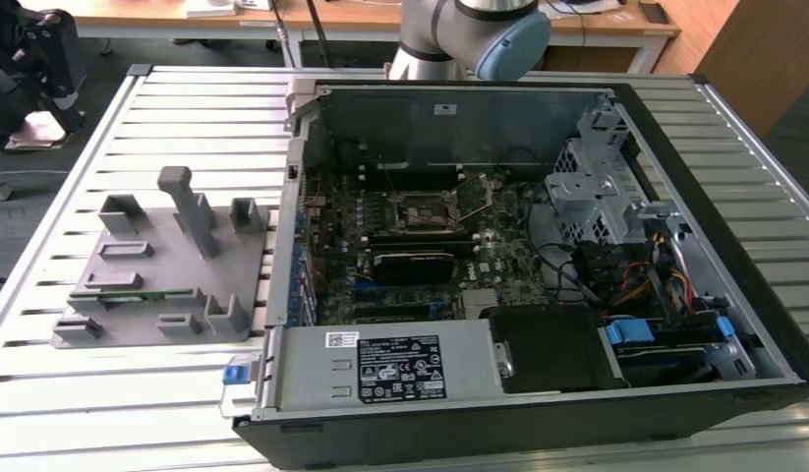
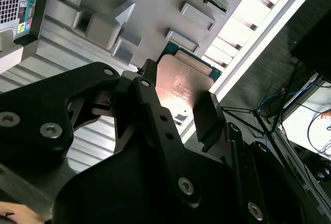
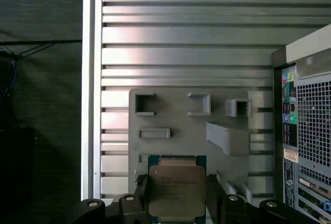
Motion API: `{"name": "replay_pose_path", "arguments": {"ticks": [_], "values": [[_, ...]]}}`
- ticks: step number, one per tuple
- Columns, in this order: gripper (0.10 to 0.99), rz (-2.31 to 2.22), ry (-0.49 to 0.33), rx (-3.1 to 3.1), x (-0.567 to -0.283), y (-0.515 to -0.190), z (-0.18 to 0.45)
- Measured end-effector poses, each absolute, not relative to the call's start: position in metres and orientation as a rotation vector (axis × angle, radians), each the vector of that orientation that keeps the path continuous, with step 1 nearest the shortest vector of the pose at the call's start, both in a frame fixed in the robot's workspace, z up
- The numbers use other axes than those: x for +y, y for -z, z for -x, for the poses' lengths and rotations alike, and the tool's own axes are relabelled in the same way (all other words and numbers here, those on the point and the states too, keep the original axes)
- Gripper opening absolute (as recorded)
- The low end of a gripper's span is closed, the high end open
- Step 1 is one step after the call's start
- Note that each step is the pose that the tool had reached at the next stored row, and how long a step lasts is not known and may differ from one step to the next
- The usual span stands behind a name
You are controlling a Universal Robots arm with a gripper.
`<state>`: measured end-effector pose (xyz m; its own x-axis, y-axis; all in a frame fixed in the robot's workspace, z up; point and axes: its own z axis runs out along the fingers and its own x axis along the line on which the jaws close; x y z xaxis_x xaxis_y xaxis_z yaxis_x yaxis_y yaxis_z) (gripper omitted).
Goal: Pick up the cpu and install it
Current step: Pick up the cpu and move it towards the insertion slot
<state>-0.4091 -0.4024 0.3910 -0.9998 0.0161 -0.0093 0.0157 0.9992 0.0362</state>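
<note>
In both wrist views your black end effector is clamped on the cpu, a small flat square chip with a silvery metal top and green rim. One finger presses against each of two opposite edges. You have the chip over the grey plastic fixture block with upright posts. The block lies on the slatted metal surface beside the open black computer case. The square black-framed socket sits mid-motherboard.

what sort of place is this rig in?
Probably a robotics lab bench for PC assembly: an open computer case on a slatted metal table, a grey fixture block, and the gripper holding the cpu.
</note>
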Motion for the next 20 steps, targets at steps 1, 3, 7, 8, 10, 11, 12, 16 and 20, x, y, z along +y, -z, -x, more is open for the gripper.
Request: {"name": "replay_pose_path", "arguments": {"ticks": [1, 3, 7, 8, 10, 11, 12, 16, 20], "values": [[0.525, -0.025, -0.056, 3.132, -0.402, -0.391, 0.409], [0.525, -0.025, -0.056, 3.132, -0.402, -0.391, 0.407], [0.525, -0.025, -0.056, 3.132, -0.402, -0.391, 0.402], [0.525, -0.025, -0.056, 3.132, -0.402, -0.391, 0.4], [0.525, -0.025, -0.056, 3.132, -0.402, -0.391, 0.397], [0.525, -0.025, -0.056, 3.132, -0.402, -0.391, 0.396], [0.525, -0.025, -0.056, 3.132, -0.402, -0.391, 0.394], [0.525, -0.025, -0.056, 3.132, -0.402, -0.391, 0.39], [0.525, -0.025, -0.056, 3.132, -0.402, -0.391, 0.385]]}}
